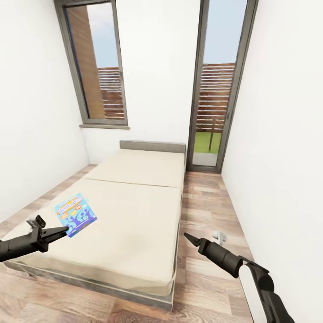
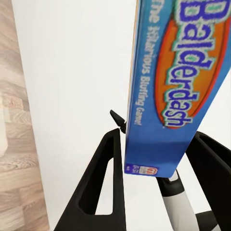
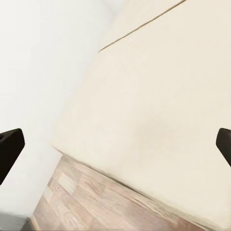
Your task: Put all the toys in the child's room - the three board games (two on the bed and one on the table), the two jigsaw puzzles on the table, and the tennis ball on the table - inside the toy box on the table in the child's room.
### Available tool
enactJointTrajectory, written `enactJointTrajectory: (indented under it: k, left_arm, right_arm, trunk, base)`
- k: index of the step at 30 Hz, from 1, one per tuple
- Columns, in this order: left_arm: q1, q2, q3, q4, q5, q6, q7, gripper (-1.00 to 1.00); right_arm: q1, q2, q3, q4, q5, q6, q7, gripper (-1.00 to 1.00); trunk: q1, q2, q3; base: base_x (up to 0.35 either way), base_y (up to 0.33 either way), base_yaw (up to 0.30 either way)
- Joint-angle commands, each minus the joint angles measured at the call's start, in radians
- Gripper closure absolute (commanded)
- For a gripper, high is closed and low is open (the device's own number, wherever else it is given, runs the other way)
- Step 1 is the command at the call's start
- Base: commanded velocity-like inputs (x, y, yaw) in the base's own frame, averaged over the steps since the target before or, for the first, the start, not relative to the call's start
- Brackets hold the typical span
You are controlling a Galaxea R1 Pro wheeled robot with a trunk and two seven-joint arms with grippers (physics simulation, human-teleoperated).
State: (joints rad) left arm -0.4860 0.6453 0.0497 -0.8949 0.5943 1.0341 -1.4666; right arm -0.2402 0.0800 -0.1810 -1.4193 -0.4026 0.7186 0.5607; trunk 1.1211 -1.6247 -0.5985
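Observation:
The blue board game, a flat box lettered Balderdash, hangs tilted just above the left part of the bed. My left gripper holds it by its near edge. In the left wrist view the box stands between the two black fingers, which press on either side of it. My right gripper hovers over the floor beside the bed's right edge. Its fingertips are spread wide with nothing between them, above the mattress corner. The toy box, the table and the other toys are out of view.
The plain beige bed has a low grey headboard against the far wall. A strip of wooden floor runs between the bed and the right wall, leading to a glass door. A small white part of my right gripper's wrist shows against that floor.

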Motion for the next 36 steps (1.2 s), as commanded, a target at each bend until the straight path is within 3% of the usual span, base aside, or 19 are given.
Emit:
enactJointTrajectory:
  k: [1,8,23,30,33,36]
  left_arm:
    - [-0.001,0.000,-0.001,0.000,0.002,0.011,-0.003,1.00]
    - [0.000,0.001,-0.001,0.001,0.002,0.011,-0.002,1.00]
    - [0.002,0.001,0.000,0.001,0.003,0.009,-0.002,1.00]
    - [0.006,0.000,0.006,0.002,0.004,0.008,-0.001,1.00]
    - [0.008,-0.001,0.008,0.002,0.004,0.000,-0.003,1.00]
    - [0.008,-0.001,0.009,0.002,0.004,-0.002,-0.003,1.00]
  right_arm:
    - [-0.001,0.001,-0.003,-0.001,-0.002,0.007,0.003,-1.00]
    - [-0.001,0.002,-0.002,-0.001,-0.002,0.007,0.007,-1.00]
    - [-0.001,0.003,0.000,-0.001,-0.002,0.008,0.008,-1.00]
    - [-0.001,0.003,0.009,-0.001,-0.002,0.008,0.008,-1.00]
    - [-0.001,-0.003,0.044,-0.001,-0.001,0.007,0.005,-1.00]
    - [-0.001,-0.003,0.054,-0.001,-0.001,0.007,0.004,-1.00]
  trunk:
    - [-0.004,0.007,0.002]
    - [-0.031,0.056,0.024]
    - [-0.088,0.161,0.071]
    - [-0.088,0.161,0.071]
    - [-0.088,0.161,0.071]
    - [-0.088,0.161,0.071]
  base:
    - [-0.085,0.000,0.287]
    - [-0.174,0.000,0.287]
    - [-0.013,0.000,0.286]
    - [0.000,0.000,0.287]
    - [0.002,0.000,0.287]
    - [0.066,0.034,0.287]
